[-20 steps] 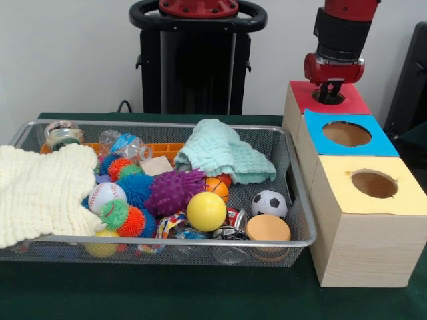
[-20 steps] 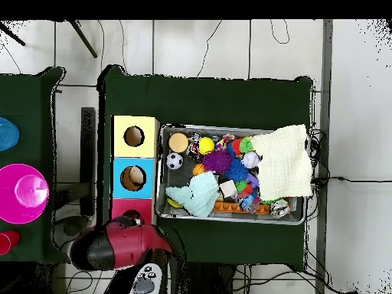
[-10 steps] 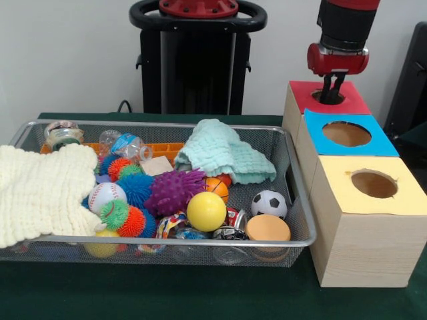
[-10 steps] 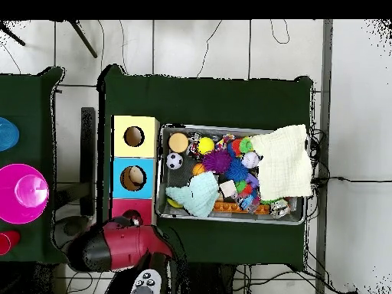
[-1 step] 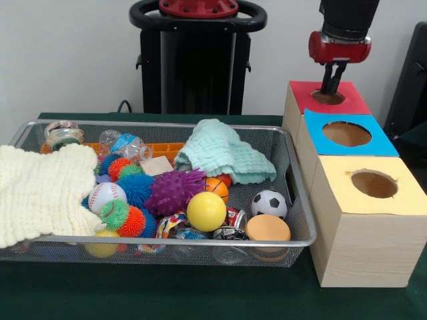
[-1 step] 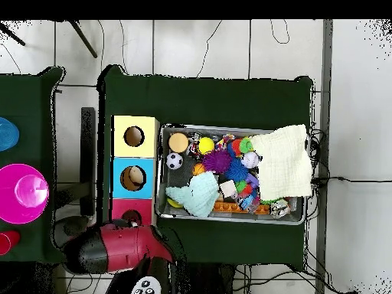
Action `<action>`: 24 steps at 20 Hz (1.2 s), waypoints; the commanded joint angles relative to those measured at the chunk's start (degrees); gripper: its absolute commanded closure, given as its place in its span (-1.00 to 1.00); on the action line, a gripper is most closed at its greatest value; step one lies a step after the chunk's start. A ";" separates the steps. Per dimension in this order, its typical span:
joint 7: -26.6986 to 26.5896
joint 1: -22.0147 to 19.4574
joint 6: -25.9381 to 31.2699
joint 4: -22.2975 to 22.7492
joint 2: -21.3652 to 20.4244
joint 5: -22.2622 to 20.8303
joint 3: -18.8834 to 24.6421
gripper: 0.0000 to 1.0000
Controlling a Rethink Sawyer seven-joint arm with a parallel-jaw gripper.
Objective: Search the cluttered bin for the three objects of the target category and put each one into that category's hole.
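While my jaws [image 5: 331,83] hang pressed together and empty, I see the red box's hole [image 5: 327,97] just below them, wire bin [image 5: 293,193] well aside.

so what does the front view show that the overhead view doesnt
Only the front view shows the gripper's fingers, close together and empty, just above the red box's hole.

Only the overhead view shows the side table with a pink plate, and something lying inside the blue box's hole.

Both show the mesh bin of balls and cloths, and the three boxes beside it.
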 commanded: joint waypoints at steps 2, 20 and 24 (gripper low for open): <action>7.82 -3.20 9.38 -4.70 -2.48 1.51 1.00 1.00; 3.34 -8.51 13.23 -8.04 -2.91 -1.18 3.26 1.00; 2.63 -9.45 12.74 -7.62 -2.99 -1.52 3.89 1.00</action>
